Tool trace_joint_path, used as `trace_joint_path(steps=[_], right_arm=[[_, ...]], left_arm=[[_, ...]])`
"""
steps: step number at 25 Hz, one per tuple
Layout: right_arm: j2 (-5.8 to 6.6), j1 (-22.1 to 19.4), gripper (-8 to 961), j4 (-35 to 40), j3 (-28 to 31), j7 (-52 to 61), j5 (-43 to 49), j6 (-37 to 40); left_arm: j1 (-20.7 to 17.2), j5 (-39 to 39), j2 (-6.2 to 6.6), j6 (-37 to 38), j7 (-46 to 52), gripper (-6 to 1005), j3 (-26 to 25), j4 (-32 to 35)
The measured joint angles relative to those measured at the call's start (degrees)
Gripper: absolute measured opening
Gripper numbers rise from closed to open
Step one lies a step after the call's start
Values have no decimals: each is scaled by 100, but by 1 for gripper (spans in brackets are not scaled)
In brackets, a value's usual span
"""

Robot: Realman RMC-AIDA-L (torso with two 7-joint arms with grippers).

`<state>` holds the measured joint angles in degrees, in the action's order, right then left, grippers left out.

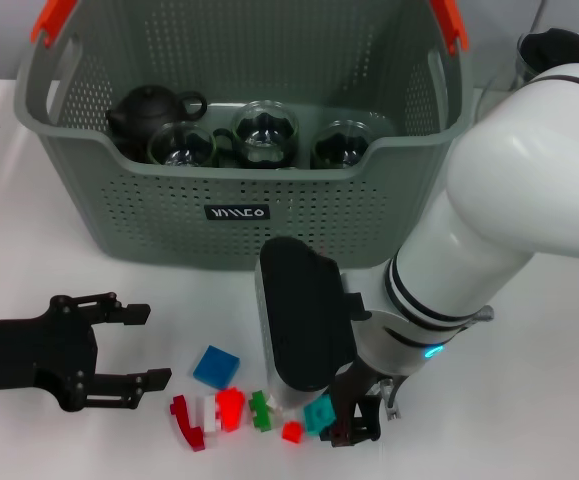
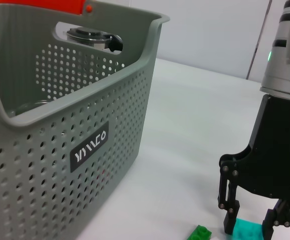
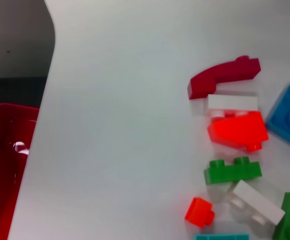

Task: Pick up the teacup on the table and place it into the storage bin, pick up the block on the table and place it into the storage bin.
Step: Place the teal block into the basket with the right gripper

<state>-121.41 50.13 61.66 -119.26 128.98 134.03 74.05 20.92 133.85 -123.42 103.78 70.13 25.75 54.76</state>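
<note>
1. Storage bin (image 1: 239, 190): at the far side of the white surface (image 1: 529, 400), holding a dark teapot (image 1: 149, 108) and three glass teacups (image 1: 265, 132).
2. Blocks: a loose cluster near the front edge, including a blue plate (image 1: 216, 366), a dark red arch (image 1: 185, 421) and a teal block (image 1: 320, 412).
3. Right tool (image 1: 354, 418): lowered to the surface, fingers spread either side of the teal block.
4. Left tool (image 1: 137, 346): low over the surface left of the cluster, fingers spread, holding nothing.

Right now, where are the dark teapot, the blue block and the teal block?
dark teapot (image 1: 141, 112), head view, its body.
blue block (image 1: 216, 366), head view, top face.
teal block (image 2: 247, 231), left wrist view, top face.
</note>
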Motion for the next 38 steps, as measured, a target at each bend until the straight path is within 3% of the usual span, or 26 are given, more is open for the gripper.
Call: trace_joint_path(steps=[7, 15, 20, 26, 34, 38], right_arm=[[74, -18, 424, 356, 334, 193, -1, 469], [107, -187, 424, 1968, 2146, 320, 145, 2180], [105, 140, 425, 2716, 3162, 444, 160, 2401], [109, 555, 424, 2418, 3967, 592, 594, 1228], [114, 1110, 424, 322, 4494, 845, 1357, -855], [122, 1163, 425, -175, 4588, 792, 1420, -1322]], left_arm=[[0, -7, 11, 24, 7, 828, -55, 0], [-1, 34, 29, 18, -1, 828, -97, 0], [9, 21, 29, 7, -23, 828, -97, 0], [11, 6, 29, 2, -23, 828, -97, 0], [56, -10, 28, 0, 9, 828, -97, 0], [65, -9, 29, 1, 18, 828, -106, 0]])
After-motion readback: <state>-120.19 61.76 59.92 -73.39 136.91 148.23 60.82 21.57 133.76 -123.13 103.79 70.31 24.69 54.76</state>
